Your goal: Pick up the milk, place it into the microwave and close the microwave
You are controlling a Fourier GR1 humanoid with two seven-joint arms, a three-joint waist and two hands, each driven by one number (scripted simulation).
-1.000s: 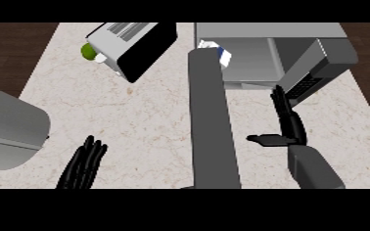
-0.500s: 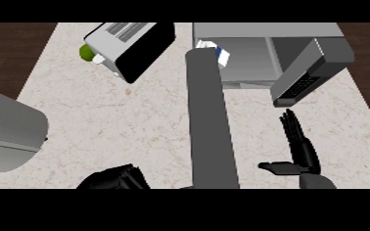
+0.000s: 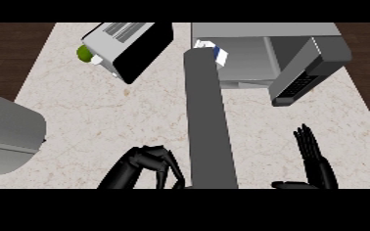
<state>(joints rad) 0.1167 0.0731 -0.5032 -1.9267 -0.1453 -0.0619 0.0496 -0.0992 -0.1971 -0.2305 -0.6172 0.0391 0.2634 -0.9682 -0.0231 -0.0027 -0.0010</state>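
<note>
Counter: we record a pale speckled stone counter [image 3: 108,112], with dark wood showing beyond its far corners.
Microwave: a grey microwave [image 3: 245,54] stands at the far right of the counter, cavity exposed. Its door [image 3: 307,76] hangs swung out at the left, dark keypad panel at the right.
Milk: we find the white-and-blue milk [image 3: 215,53] carton inside the microwave, at the left edge of the cavity; part of it is hidden behind the open door.
Microwave door: the long grey door [image 3: 206,122] runs up the middle of the view, its tip at the microwave's left opening.
Left hand: the left hand [image 3: 148,164] shows at the lower edge, fingers curled under, grasping nothing that we can see.
Right hand: the right hand [image 3: 314,159] is at the lower right, fingers straight and together, thumb out, empty.
Toaster: a white-and-black toaster [image 3: 127,49] sits tilted at the far left, with a green fruit [image 3: 85,53] just beside it.
Other: a grey rounded object [image 3: 18,134] lies at the left edge.
</note>
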